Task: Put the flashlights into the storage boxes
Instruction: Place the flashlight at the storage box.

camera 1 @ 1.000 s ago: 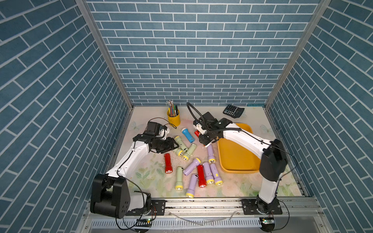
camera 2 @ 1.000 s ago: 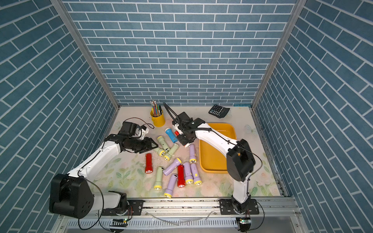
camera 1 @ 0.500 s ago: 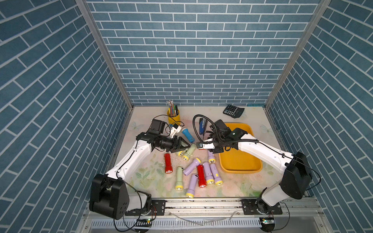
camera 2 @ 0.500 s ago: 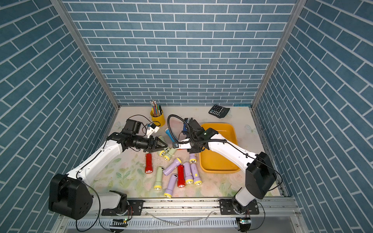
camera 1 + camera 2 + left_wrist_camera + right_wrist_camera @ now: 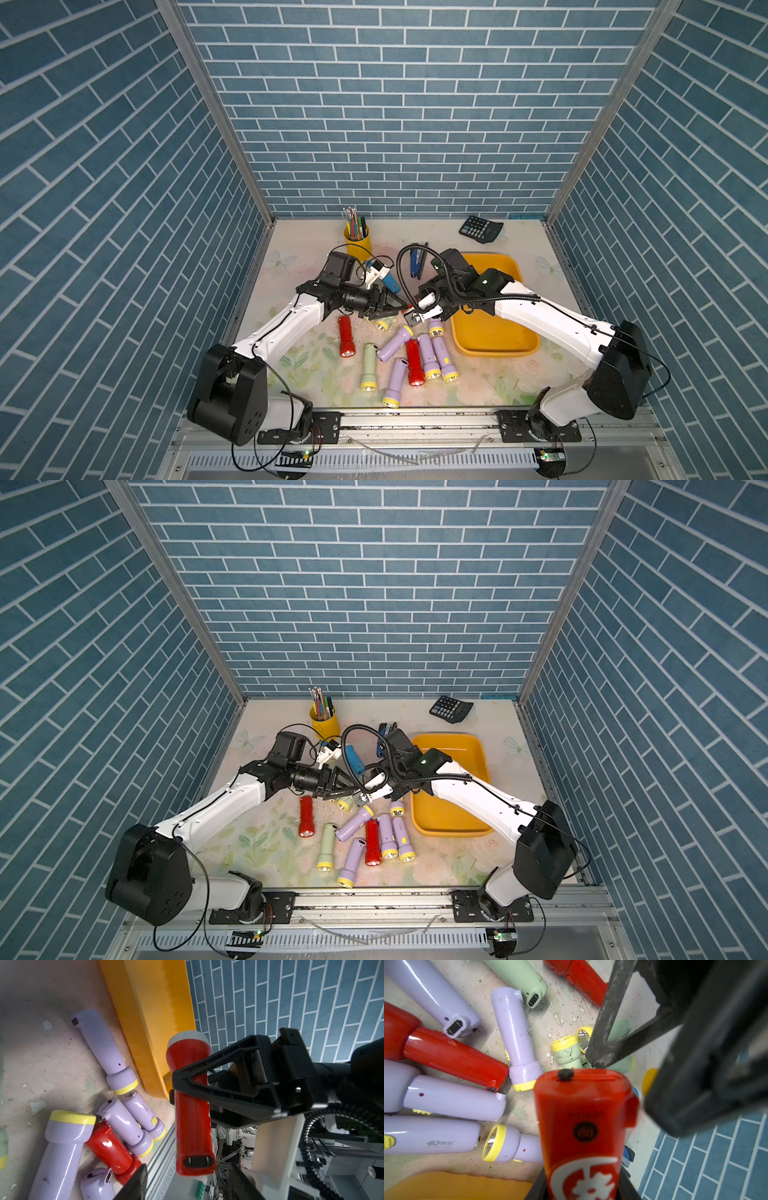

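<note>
My right gripper (image 5: 583,1188) is shut on a red flashlight (image 5: 583,1126), lifted above the table's middle; in a top view the right gripper (image 5: 413,316) is just left of the orange-yellow storage box (image 5: 494,345). My left gripper (image 5: 187,1178) is open. Its fingers stand either side of the tail of the red flashlight (image 5: 192,1118) without touching it. In a top view the left gripper (image 5: 398,308) meets the right one tip to tip. Several flashlights lie in front: lilac (image 5: 428,357), red (image 5: 345,336), pale green (image 5: 368,365). A blue one (image 5: 388,280) lies behind. The storage box holds nothing.
A yellow pen cup (image 5: 357,243) stands at the back, a black calculator (image 5: 481,227) at the back right. A dark blue stapler (image 5: 417,262) lies behind the right wrist, whose black cable (image 5: 401,266) loops above it. Two pale green flashlights (image 5: 566,1051) lie under the grippers.
The right gripper has carried the red flashlight from the back toward the middle. The left gripper has moved right to meet it, and its jaws have opened wider.
</note>
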`<state>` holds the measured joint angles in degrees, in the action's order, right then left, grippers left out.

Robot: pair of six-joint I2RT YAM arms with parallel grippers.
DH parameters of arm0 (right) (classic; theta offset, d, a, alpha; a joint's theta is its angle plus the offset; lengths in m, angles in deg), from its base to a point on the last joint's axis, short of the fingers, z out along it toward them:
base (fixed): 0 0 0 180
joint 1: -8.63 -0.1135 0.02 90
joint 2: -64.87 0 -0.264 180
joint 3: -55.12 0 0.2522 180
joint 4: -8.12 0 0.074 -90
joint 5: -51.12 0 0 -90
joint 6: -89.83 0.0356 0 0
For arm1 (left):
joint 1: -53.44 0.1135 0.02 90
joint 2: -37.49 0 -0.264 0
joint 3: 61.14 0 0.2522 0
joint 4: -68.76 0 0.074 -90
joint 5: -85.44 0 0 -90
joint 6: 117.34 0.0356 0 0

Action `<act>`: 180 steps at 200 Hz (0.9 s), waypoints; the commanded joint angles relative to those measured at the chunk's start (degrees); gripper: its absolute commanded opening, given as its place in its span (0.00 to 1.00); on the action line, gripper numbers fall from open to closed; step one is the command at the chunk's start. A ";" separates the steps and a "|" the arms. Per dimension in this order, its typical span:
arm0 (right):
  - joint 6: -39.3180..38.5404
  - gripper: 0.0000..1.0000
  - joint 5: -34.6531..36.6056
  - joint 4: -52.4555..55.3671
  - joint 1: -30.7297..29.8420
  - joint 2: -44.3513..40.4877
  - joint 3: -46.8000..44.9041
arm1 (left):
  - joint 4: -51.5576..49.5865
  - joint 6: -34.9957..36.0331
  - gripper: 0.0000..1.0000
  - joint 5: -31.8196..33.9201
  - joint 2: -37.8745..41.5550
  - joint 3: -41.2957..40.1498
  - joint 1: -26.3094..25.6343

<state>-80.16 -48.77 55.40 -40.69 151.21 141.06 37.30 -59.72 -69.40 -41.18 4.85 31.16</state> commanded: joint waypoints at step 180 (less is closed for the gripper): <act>-4.74 0.19 -1.94 2.81 -1.23 1.34 3.75 | 0.06 2.26 0.53 -1.79 -5.68 3.14 -6.35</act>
<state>-82.74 -48.83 57.06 -41.58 152.02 141.65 37.78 -58.96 -71.17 -45.99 6.10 25.69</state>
